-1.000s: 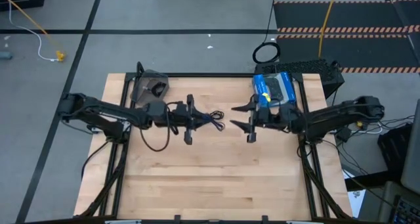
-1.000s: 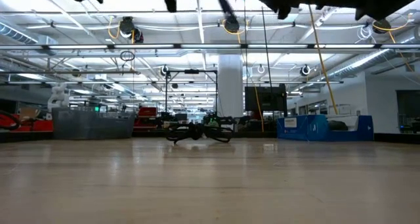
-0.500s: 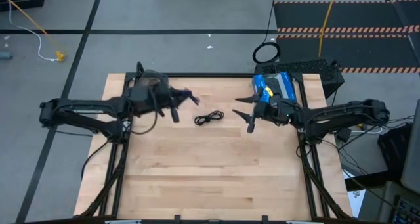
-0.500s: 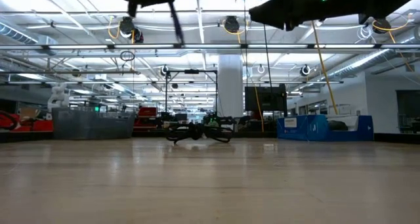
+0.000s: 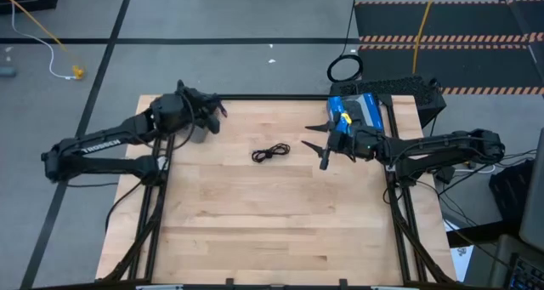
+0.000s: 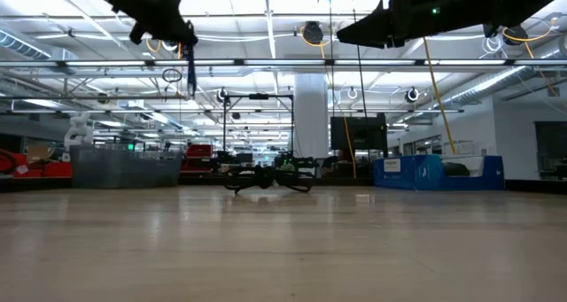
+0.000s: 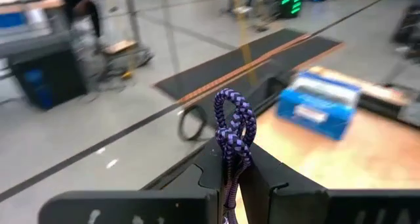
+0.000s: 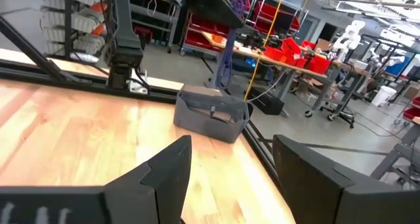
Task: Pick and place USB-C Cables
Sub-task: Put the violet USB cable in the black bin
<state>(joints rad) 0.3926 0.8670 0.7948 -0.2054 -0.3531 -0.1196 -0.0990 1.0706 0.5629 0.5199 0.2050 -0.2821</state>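
The wooden table (image 5: 272, 230) carries both arms, one at each side. At its far right corner sits a blue box (image 5: 361, 113); at the far left corner a grey bin (image 8: 211, 113) stands on the table edge.

The left gripper (image 5: 214, 113) is raised above the far left corner, over the grey bin. Its fingers are clamped on the purple-blue USB-C cable (image 7: 233, 135), which is pinched between the two dark fingers with a loop standing out past the tips. In the low view the cable hangs down from the gripper as a thin dark strand (image 6: 190, 72), clear of the table surface.

The right gripper (image 5: 320, 146) hovers near the blue box, above the table, pointing toward the centre. Its fingers are spread wide and hold nothing.

A black USB-C cable (image 5: 270, 153) lies loose on the table around the middle, between the two grippers and apart from both.
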